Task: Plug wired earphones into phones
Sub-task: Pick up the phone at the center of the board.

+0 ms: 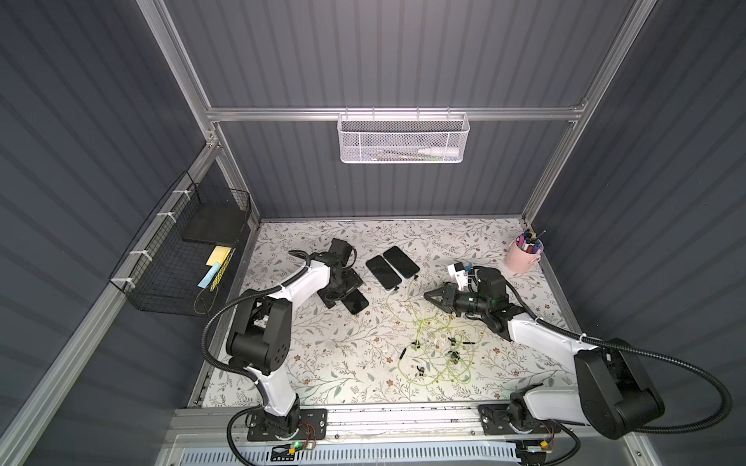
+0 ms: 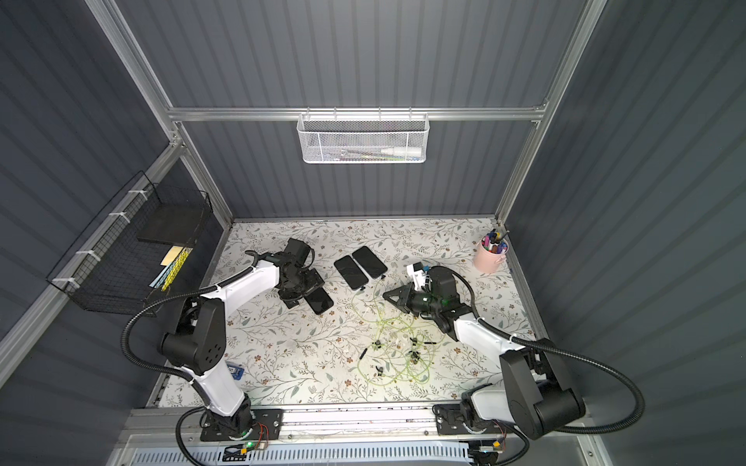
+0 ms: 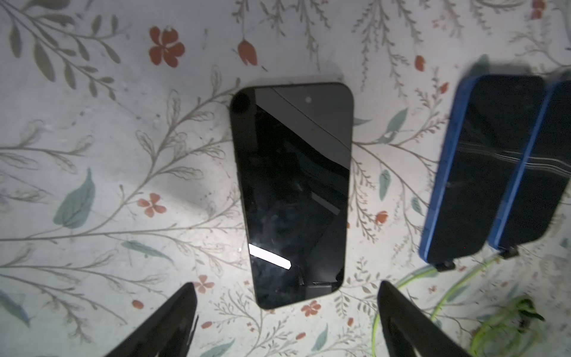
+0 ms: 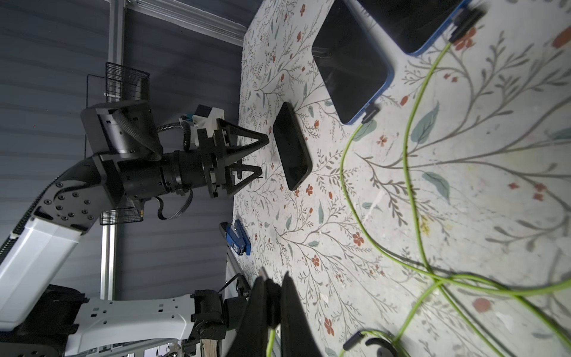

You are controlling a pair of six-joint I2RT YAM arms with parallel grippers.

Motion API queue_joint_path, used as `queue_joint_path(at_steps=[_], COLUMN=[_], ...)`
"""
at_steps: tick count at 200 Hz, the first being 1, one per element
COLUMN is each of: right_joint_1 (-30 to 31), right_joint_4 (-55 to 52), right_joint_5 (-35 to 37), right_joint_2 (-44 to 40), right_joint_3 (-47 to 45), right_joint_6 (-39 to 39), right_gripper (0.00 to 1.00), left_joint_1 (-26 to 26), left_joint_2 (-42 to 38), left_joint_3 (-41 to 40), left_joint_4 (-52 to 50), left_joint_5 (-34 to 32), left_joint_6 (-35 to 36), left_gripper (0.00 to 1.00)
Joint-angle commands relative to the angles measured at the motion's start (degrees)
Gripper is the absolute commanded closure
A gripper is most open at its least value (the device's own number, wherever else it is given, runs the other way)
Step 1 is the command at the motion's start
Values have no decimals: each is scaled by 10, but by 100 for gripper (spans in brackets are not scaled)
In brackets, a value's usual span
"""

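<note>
third phone (image 3: 292,194), bare black, no plug in it, lies flat and screen-up on the floral table (image 1: 323,363). left gripper (image 3: 286,286) hangs over its near end, jaws spread wide and holding nothing, probably set to brace it for insertion. two blue-cased phones (image 3: 491,173) lie just beside it, each with a black plug (image 3: 445,265) at its end, so likely done. right gripper (image 4: 275,278), facing that phone, is pinched on a yellow-green earphone cable (image 4: 271,338), presumably the one for this phone. spare earphones (image 1: 438,351) lie tangled beyond.
</note>
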Motion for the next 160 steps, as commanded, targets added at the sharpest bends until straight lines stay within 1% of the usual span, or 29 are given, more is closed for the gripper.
queue_joint_path(at_steps=[1,31,37,42,51,75,85,106,138,160], right_joint_1=[3,4,4,4,4,4,5,5,5,5], right_joint_4=[-44,-53,-55,-54,-52,-44,-41,-37,-53,-58], right_joint_5=[10,4,3,1,1,1,2,0,-1,0], right_joint_2=[-9,-6,-5,-4,-4,-5,-4,-2,-7,-4], right_joint_3=[11,8,7,7,4,-4,-6,-8,-5,-3], right_joint_6=[-37,-52,-54,-54,-54,-52,-52,-51,-60,-64], right_gripper=[100,100,100,100,100,100,100,100,100,100], left_joint_1=[-4,-7,-10,-12,-13,-13,-13,-14,-14,-14], left_joint_2=[41,86,94,102,115,139,144,150,171,174], left_joint_3=[36,61,63,90,103,105,98,74,74,74], left_joint_4=[-42,-3,-7,-18,-34,-44,-40,1,-3,-14], left_joint_5=[-29,-10,-15,-21,-25,-23,-24,-22,-17,-37], left_joint_6=[-10,5,13,20,30,32,22,6,9,12], left_gripper=[6,1,0,0,0,1,2,5,9,16])
